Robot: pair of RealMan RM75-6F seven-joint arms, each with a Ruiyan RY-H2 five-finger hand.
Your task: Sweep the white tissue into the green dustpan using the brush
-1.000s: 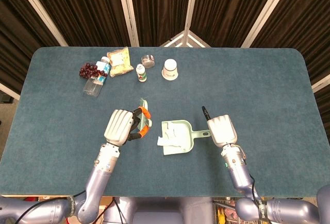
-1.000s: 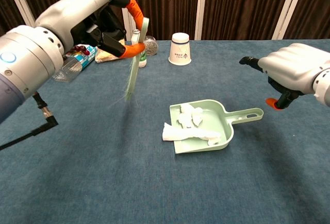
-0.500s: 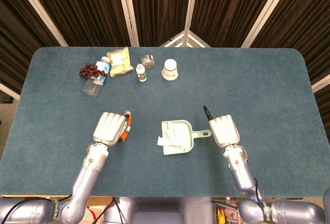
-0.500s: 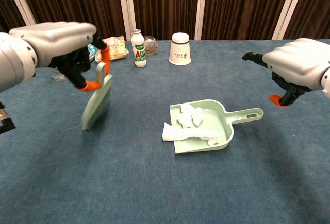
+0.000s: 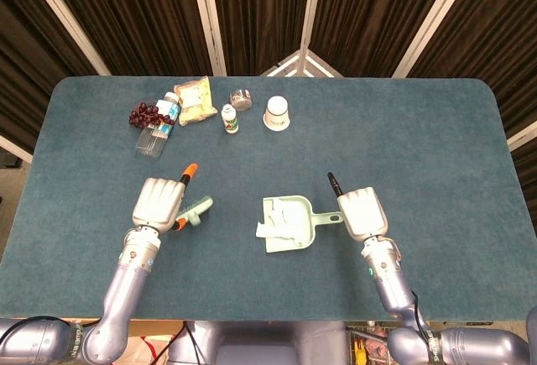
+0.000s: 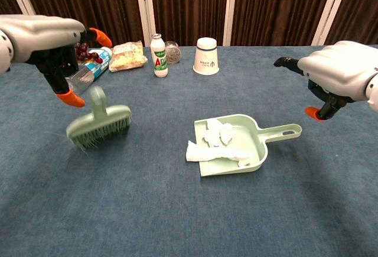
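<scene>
The green dustpan (image 5: 305, 219) (image 6: 282, 132) lies near the table's middle with its handle pointing right. White tissue (image 5: 268, 229) (image 6: 217, 150) sits in it, one piece hanging over the front lip. The green brush (image 5: 195, 210) (image 6: 98, 125) is to the left on or just above the cloth, slightly blurred, bristles down. My left hand (image 5: 158, 202) (image 6: 46, 34) hovers just left of the brush handle with fingers spread and nothing in its grasp. My right hand (image 5: 361, 212) (image 6: 338, 71) hangs above the cloth right of the dustpan handle, empty, thumb stuck out.
Along the far left stand a small white drink bottle (image 5: 229, 119) (image 6: 157, 55), a white paper cup (image 5: 278, 113) (image 6: 206, 56), a snack bag (image 5: 195, 99), a lying water bottle (image 5: 158, 134), dark grapes (image 5: 144, 114) and a small clear jar (image 5: 243, 96).
My left hand swung left, away from the dustpan, carrying the brush, and has let it go; the brush now sits low beside the hand. The right hand has barely moved.
</scene>
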